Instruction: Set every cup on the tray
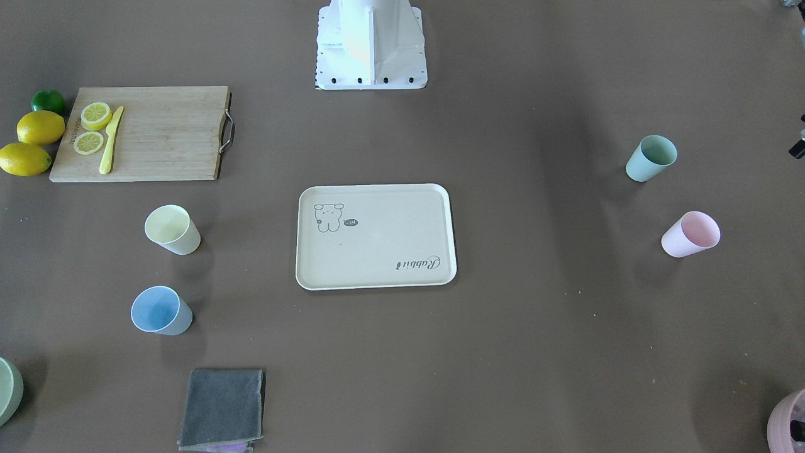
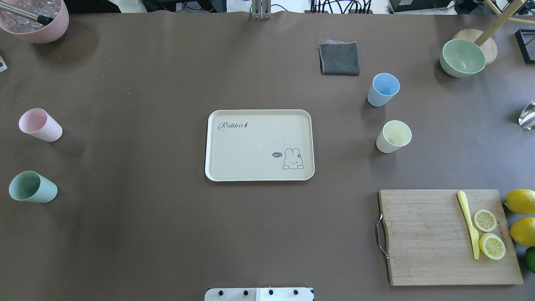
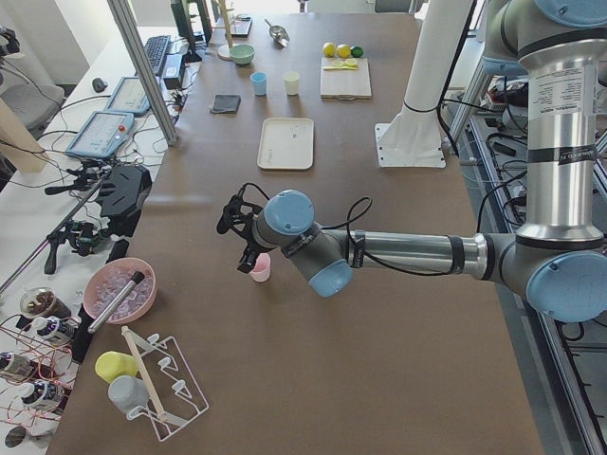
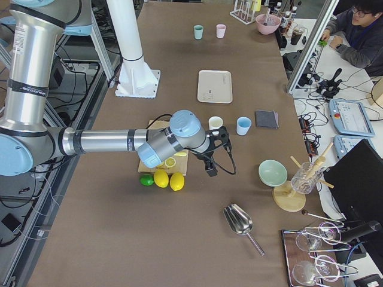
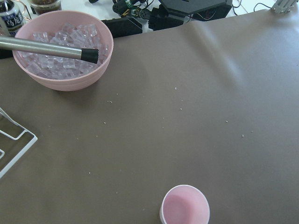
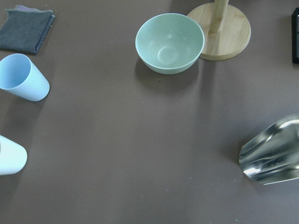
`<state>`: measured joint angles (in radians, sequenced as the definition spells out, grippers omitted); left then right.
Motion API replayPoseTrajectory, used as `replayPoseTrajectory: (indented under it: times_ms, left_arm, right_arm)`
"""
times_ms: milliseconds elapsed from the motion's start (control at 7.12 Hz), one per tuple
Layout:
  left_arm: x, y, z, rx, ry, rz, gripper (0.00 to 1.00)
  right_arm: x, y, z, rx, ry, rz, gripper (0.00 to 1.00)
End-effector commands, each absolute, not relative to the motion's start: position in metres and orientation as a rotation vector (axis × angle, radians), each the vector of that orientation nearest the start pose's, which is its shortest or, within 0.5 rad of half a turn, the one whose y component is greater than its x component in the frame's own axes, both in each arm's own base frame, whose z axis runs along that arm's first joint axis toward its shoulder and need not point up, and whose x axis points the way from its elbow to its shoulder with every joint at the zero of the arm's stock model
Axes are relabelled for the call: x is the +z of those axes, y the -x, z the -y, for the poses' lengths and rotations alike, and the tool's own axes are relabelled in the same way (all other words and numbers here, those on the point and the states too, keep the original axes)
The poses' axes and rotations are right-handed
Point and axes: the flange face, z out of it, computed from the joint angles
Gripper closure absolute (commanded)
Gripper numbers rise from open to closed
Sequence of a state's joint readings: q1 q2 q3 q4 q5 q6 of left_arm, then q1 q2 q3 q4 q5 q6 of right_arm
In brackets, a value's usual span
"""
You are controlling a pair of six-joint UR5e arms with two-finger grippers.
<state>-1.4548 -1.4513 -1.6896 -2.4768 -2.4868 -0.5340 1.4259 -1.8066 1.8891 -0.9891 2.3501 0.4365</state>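
Note:
The cream tray (image 2: 250, 142) lies in the middle of the table with nothing on it. The pale yellow cup (image 2: 393, 136) and the light blue cup (image 2: 382, 89) stand to its right in the overhead view. The pink cup (image 2: 40, 124) and the mint green cup (image 2: 32, 187) stand far to its left. My left gripper (image 3: 237, 232) hovers over the pink cup (image 3: 260, 270), which shows low in the left wrist view (image 5: 184, 205). My right gripper (image 4: 215, 152) hangs near the yellow cup (image 4: 215, 123) and the blue cup (image 4: 243, 125). Both grippers are open.
A wooden cutting board (image 2: 422, 238) with lemon slices and a yellow knife lies at the front right, whole lemons (image 2: 520, 200) beside it. A pale-green bowl (image 2: 462, 57), a grey cloth (image 2: 339, 58), a metal scoop (image 6: 273, 156) and a pink pot of ice (image 2: 37, 19) sit along the far edge.

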Motion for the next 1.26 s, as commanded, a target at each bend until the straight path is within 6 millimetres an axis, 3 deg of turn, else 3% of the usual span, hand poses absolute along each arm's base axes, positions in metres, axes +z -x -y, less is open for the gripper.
replayPoseTrajectory:
  times_ms: [0,281,562,843,1124]
  left_arm:
    - [0.557,-0.047,0.417,0.029,-0.461,-1.042,0.02]
    - [0.558,-0.093,0.399,0.013,-0.409,-1.001,0.02]
    - [0.573,-0.127,0.386,0.055,-0.386,-0.944,0.03]
    - [0.595,-0.156,0.358,0.12,-0.349,-0.88,0.06]
    - [0.605,-0.171,0.339,0.173,-0.309,-0.87,0.23]
  right_arm:
    - [0.503,0.076,0.417,0.125,-0.317,0.87,0.0]
    - [0.485,0.117,0.426,0.123,-0.282,0.82,0.0]
    - [0.465,0.152,0.441,0.105,-0.242,0.737,0.0]
    - [0.464,0.157,0.44,0.095,-0.243,0.733,0.0]
    - [0.466,0.159,0.439,0.093,-0.243,0.73,0.0]
